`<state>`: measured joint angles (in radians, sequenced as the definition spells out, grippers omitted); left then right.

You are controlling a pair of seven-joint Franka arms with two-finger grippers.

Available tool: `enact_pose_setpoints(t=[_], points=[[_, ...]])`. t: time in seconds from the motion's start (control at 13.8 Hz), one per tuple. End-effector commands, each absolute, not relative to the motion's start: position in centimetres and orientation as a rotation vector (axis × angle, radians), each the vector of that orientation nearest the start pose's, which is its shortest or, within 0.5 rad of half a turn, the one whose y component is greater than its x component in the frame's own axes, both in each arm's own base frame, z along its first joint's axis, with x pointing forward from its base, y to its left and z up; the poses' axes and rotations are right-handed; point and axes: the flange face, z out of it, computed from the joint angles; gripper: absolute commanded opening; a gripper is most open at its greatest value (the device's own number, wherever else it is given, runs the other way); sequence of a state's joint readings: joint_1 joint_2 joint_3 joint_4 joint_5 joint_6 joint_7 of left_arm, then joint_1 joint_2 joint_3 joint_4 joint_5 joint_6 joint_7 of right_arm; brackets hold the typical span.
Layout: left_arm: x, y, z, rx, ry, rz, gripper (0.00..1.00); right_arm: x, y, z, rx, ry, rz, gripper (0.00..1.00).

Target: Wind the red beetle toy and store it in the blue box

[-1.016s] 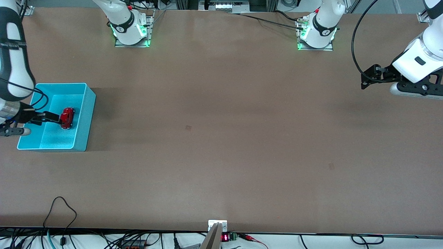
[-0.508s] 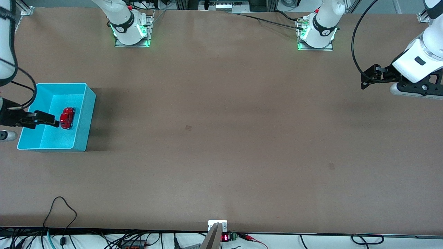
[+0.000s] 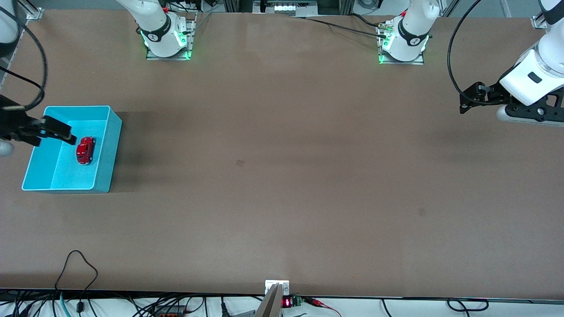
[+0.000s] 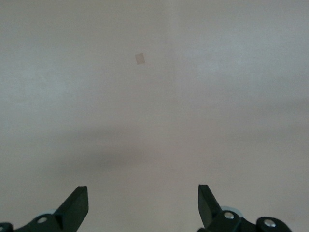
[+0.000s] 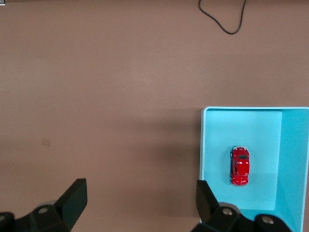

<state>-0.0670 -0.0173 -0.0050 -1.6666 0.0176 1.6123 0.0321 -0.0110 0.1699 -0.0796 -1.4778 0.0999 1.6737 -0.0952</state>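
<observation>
In the blue box (image 3: pixel 105 152): red beetle toy (image 3: pixel 85 150), untouched — right end effector (image 3: pixel 59 130) above, left end effector (image 3: pixel 468 99) waiting, both released.

**Robotics lab, by every sign**

Wide brown table (image 3: pixel 282 176) with two arm bases (image 3: pixel 166 39) bolted at one edge, green status lights glowing. Cables (image 3: pixel 75 268) trailing along the edge nearest the front camera, beside a small red digital readout (image 3: pixel 287 302) (numbers unreadable). Aluminium framing at the corners. Nothing domestic anywhere.
</observation>
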Motion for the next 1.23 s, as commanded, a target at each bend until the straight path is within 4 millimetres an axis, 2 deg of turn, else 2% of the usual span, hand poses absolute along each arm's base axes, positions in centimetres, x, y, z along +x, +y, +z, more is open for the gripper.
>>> enact_pose_setpoints(t=[0.0,0.15,0.36,0.73,1.16], points=[[54.2,-3.8,59.6,-3.142,0.195,0.053,1.0,60.1,-4.1,58.1,-3.096,-0.001,0.023,1.0],[54.2,-3.8,59.6,-3.142,0.195,0.053,1.0,58.4,-4.2,57.5,-3.113,0.008,0.059,1.0],[54.2,-3.8,59.6,-3.142,0.195,0.053,1.0,55.0,-4.3,57.0,-3.17,-0.007,-0.009,1.0],[54.2,-3.7,59.5,-3.142,0.195,0.056,1.0,53.5,-4.2,58.1,-3.16,0.074,0.021,1.0],[54.2,-3.6,59.5,-3.143,0.192,0.058,1.0,53.5,-4.3,58.4,-3.158,0.052,0.023,1.0]])
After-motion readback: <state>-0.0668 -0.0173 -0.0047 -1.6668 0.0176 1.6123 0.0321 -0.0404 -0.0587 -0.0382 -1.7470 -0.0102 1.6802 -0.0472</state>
